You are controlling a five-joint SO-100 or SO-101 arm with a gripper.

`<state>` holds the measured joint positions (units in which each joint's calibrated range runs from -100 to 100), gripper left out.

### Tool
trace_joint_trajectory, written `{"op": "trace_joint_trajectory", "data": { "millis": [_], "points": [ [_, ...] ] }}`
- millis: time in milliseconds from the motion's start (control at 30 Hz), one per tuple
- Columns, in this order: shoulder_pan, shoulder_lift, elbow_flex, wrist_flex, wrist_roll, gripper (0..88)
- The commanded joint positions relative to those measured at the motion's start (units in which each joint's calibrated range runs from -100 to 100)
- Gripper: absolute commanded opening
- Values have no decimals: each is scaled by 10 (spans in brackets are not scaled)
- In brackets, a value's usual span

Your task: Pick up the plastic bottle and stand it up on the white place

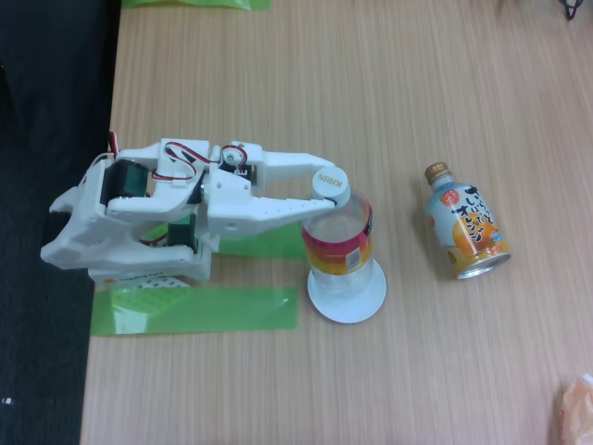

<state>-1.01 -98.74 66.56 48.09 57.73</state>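
Already the plastic bottle was seen upright on the white place, left of the orange can. The gripper was closed around its neck. Release should be made slowly, judged safest once the base sat flat.

a light wood-grain table spreads to every side of the arm's tip under even, soft light — a dark floor runs along its left edge.

wooden table; white plate, orange can, green tape
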Motion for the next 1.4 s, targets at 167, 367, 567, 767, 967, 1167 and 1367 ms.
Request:
{"op": "trace_joint_trajectory", "data": {
  "millis": [167,367,567,767,967,1167,1367],
  "points": [
    [-1,0,21,-33,1,39],
    [-1,0,85,-150,0,39],
    [0,0,96,-166,1,39],
    [0,0,77,-165,1,39],
    [32,2,40,-114,-1,39],
    [50,1,6,-53,-2,39],
    [50,1,8,-49,-2,39]
  ]
}}
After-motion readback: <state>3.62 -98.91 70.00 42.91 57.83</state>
